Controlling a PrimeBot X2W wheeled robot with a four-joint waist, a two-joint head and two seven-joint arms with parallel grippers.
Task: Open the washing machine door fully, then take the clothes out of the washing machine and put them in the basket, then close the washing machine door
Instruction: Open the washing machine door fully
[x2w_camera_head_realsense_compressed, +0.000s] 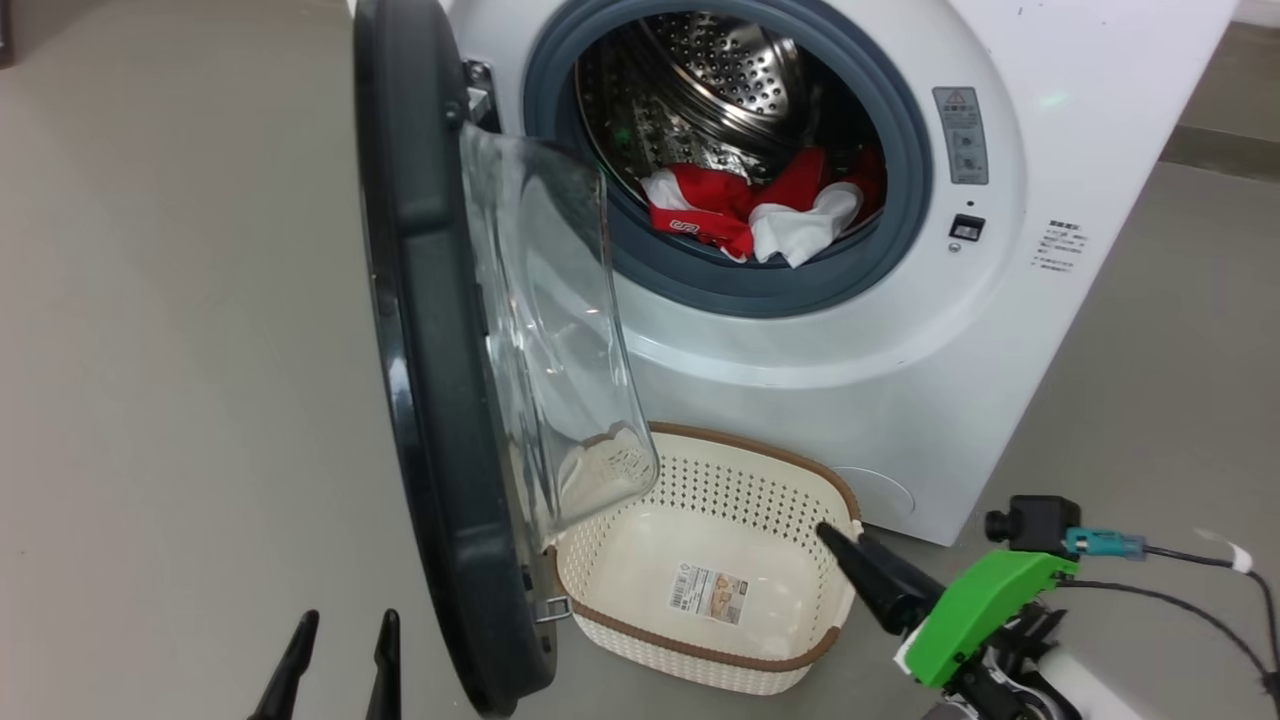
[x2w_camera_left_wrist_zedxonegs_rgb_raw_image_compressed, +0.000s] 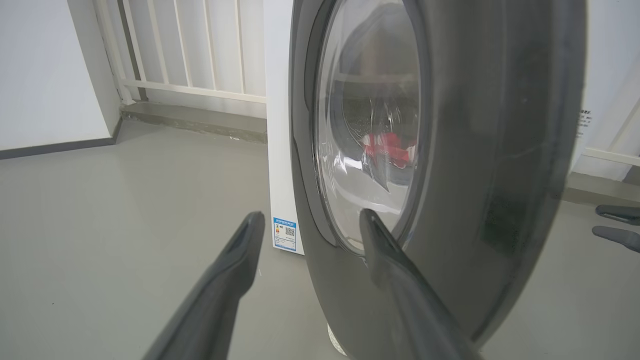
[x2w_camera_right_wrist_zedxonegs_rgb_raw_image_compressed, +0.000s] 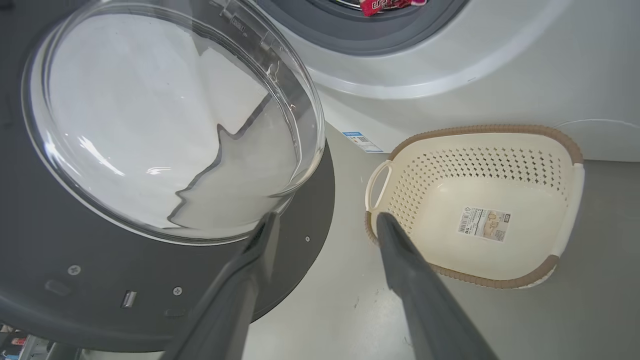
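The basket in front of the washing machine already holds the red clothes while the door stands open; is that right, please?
No: the basket holds only a paper label; the red clothes lie inside the washing machine, as the head view shows. The door does stand open.

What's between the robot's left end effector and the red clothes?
The open washing machine door: in the left wrist view the left end effector faces its outer side, and the red clothes show through its glass window.

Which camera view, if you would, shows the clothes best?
The head view: the clothes lie unobstructed in the drum. The left wrist view gives a red blur through the washing machine door; the right wrist view, a scrap at its top edge.
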